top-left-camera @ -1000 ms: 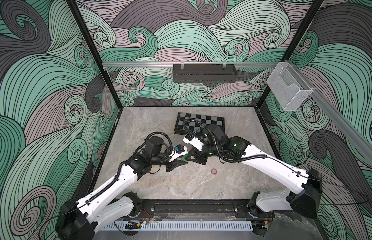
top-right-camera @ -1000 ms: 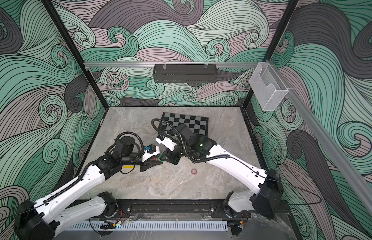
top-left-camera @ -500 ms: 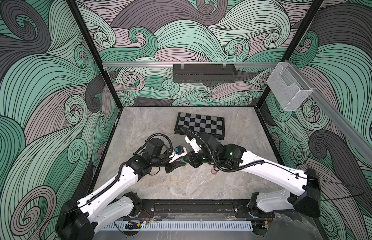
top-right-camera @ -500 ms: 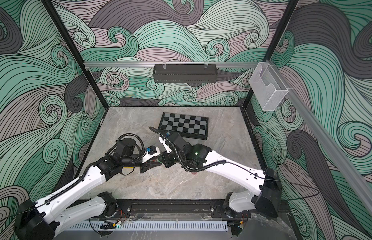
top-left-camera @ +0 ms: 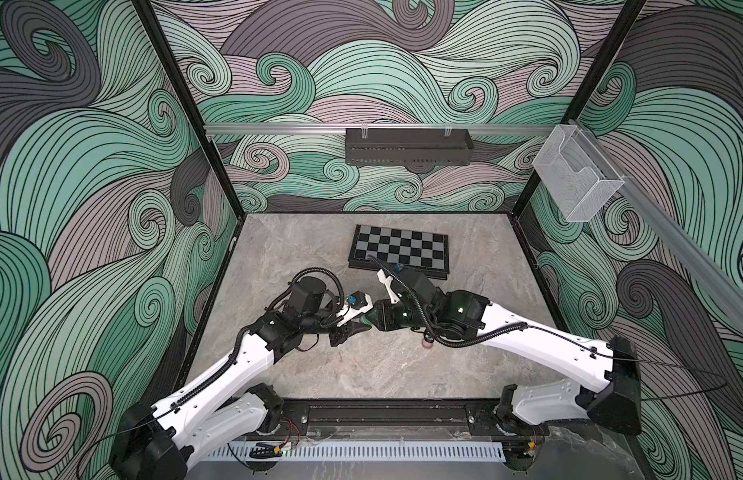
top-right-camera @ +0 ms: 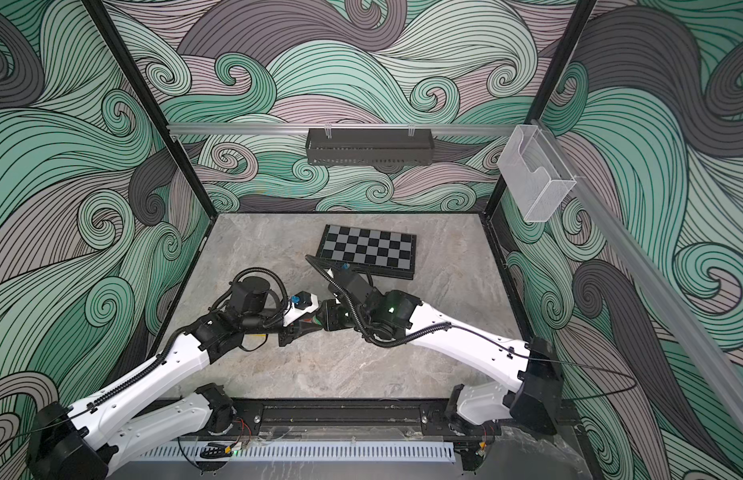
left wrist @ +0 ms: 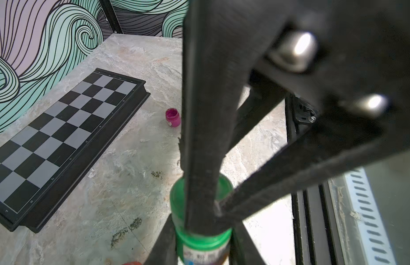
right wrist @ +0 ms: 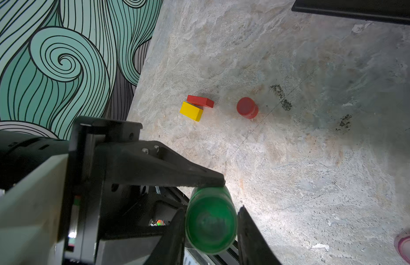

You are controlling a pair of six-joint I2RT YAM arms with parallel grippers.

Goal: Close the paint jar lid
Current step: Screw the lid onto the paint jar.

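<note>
Plastic in a glossy green forms the lid [right wrist: 210, 229] of the paint jar [left wrist: 204, 252], a short round pot with a printed paper label around its body. It is held between the two arms over the middle of the marble-patterned table [top-left-camera: 361, 374]. Its long axis runs along the line from one gripper to the other. The labelled body points back toward the left arm and the flat lid face points toward the right arm, so the right wrist view meets the lid end-on as a green disc. The left gripper [top-left-camera: 355, 331] is clamped on the jar body, with a matte black finger on each side. The right gripper [right wrist: 211, 213] has its fingers flanking the lid; one touches the rim and the other shows a hairline of light, so I cannot tell whether it is pressing or has just come free. Both top views give only a sliver of green between the two black gripper heads. The left wrist view alone shows the label. It also shows a small open magenta pot [left wrist: 173, 118] standing upright near the corner of the folded chessboard [left wrist: 61, 137], a flat, black-framed slab of grey and black squares. In a top view only a pink edge of that pot [top-left-camera: 425, 343] shows from under the right forearm. The right wrist view alone shows a yellow block [right wrist: 191, 111] touching a red block [right wrist: 200, 101], with a squat red cylinder [right wrist: 247, 107] nearby.
</note>
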